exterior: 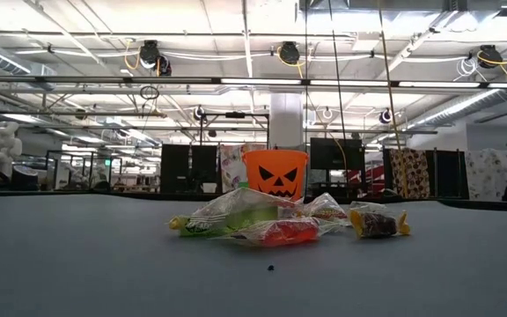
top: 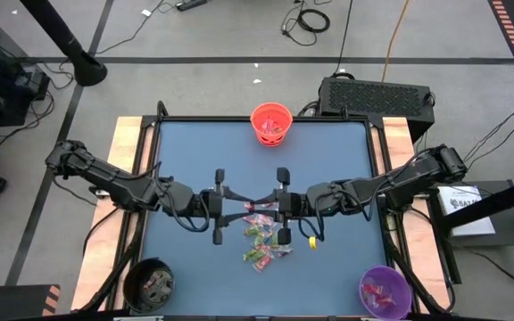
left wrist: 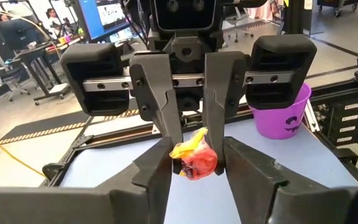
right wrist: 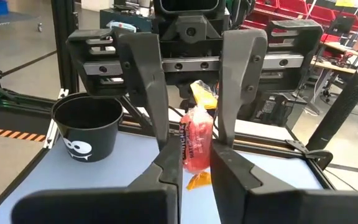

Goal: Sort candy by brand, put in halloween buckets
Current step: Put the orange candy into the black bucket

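High over the table's middle, my right gripper (right wrist: 194, 163) is shut on a red candy with a yellow end (right wrist: 197, 134). Facing it, my left gripper (left wrist: 197, 163) is open, one finger close on each side of the same candy (left wrist: 196, 160); I cannot tell whether they touch it. Below, a pile of candy (top: 261, 236) in clear, green and red wrappers lies on the blue tabletop. The orange bucket (top: 271, 123) stands at the far edge, the black bucket (top: 148, 283) at the near left corner and the purple bucket (top: 385, 290) at the near right. My right gripper pinches the red candy's lower half (right wrist: 196, 152) between its two fingers. The fingers lie about level and come from the table's right side. The candy stands on end with its yellow end (right wrist: 204, 94) up, lifted well clear of the table.
A yellow band is on my right arm's cable, to the right of the pile. Wooden rails (top: 130, 143) flank the tabletop. A black box (top: 375, 94) sits behind the far right corner. The blue surface around the pile is bare.
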Robot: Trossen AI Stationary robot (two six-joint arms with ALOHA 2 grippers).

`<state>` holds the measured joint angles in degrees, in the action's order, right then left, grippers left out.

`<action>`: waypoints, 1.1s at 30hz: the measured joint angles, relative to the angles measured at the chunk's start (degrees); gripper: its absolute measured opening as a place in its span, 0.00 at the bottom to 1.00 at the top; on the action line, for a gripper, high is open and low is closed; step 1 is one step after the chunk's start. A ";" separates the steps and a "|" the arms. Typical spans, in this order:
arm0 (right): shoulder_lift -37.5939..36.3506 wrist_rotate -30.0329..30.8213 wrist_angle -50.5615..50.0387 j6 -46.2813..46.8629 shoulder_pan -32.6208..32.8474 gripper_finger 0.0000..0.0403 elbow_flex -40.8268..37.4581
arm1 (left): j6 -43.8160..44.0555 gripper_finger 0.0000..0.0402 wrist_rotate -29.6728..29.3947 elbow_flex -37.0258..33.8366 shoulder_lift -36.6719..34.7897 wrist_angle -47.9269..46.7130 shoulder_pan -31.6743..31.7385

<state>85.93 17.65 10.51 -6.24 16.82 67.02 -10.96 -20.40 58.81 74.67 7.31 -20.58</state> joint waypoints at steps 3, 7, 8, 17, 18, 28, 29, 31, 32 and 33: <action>0.00 0.00 -0.03 0.00 0.00 0.12 0.00 | -0.21 0.33 0.00 0.00 0.00 0.02 0.00; 0.00 0.02 -0.05 0.00 0.00 0.12 0.00 | -0.52 0.29 0.00 0.00 0.00 0.13 0.00; 0.00 0.02 -0.07 0.01 0.00 0.12 0.00 | -0.52 0.28 0.00 0.00 0.00 0.13 0.00; 0.00 0.02 -0.08 0.01 0.00 0.12 0.00 | -1.46 0.27 -0.02 0.00 0.00 0.26 0.00; 0.00 0.04 -0.08 0.00 0.00 0.12 0.00 | -1.46 0.27 -0.10 0.00 0.00 0.28 0.00; -0.02 0.31 -0.08 0.00 -0.02 0.12 0.00 | -1.60 0.27 -0.88 0.00 0.02 0.30 -0.02; -0.02 0.32 -0.08 0.00 -0.02 0.12 0.00 | -1.60 0.27 -0.90 0.00 0.02 0.31 -0.02; -0.02 0.31 -0.08 0.00 -0.02 0.12 0.00 | -1.60 0.27 -0.93 0.00 0.02 0.29 -0.02; -0.02 0.31 -0.08 0.00 -0.02 0.12 0.00 | -1.60 0.27 -0.95 0.00 0.02 0.30 -0.02; -0.02 0.31 -0.08 0.00 -0.04 0.12 0.00 | -1.58 0.27 -1.02 0.00 0.02 0.31 -0.02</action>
<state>85.91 17.96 10.44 -6.24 16.78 67.02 -12.54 -21.42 58.81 74.70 7.62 -20.60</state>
